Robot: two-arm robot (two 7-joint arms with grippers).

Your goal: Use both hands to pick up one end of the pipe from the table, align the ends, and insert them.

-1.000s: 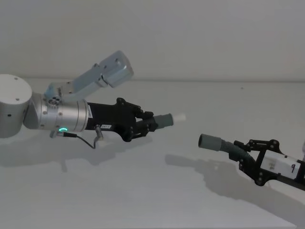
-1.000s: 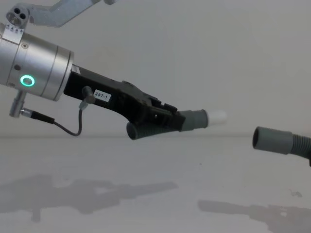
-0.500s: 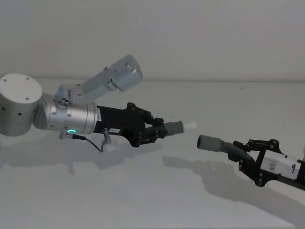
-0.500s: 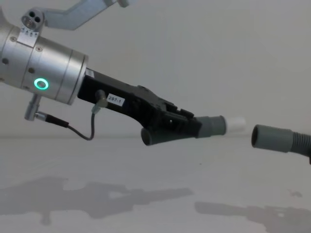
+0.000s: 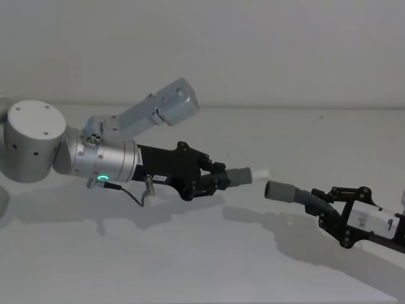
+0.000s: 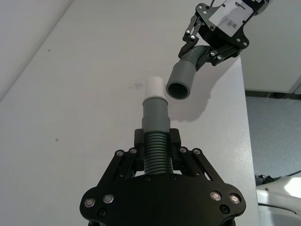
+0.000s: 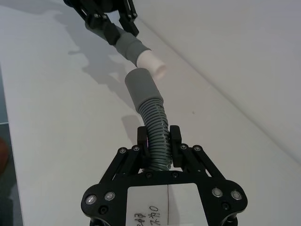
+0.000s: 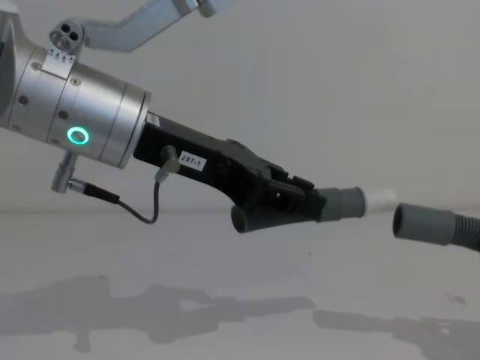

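Left pincer (image 5: 218, 180) advances since earlier frame, clamping short pipe piece (image 5: 235, 175); white tip (image 5: 259, 172) now near collared mouth (image 5: 274, 189). Right pincer (image 5: 326, 211) grips longer piece (image 5: 302, 197). Both lifted off table (image 5: 190, 266); fine alignment and insertion remain.

Short pipe piece (image 5: 235, 177): dark grey, ribbed along its body with a smooth collar; clamped between the left gripper's (image 5: 215, 180) fingers by the ribbed part, held off the table (image 5: 202, 266).
White tip (image 5: 259, 172): narrow, sticks out past the left fingertips, pointing at the other piece's mouth.
Longer pipe piece (image 5: 297, 194): grey, ribbed, gently curved; pinched between the right gripper's (image 5: 329, 206) fingers, its collared part reaching out beyond them.
Collared mouth (image 6: 178, 90): round, open, wider than the white tip.
Ends: near each other, just apart, slightly out of line.
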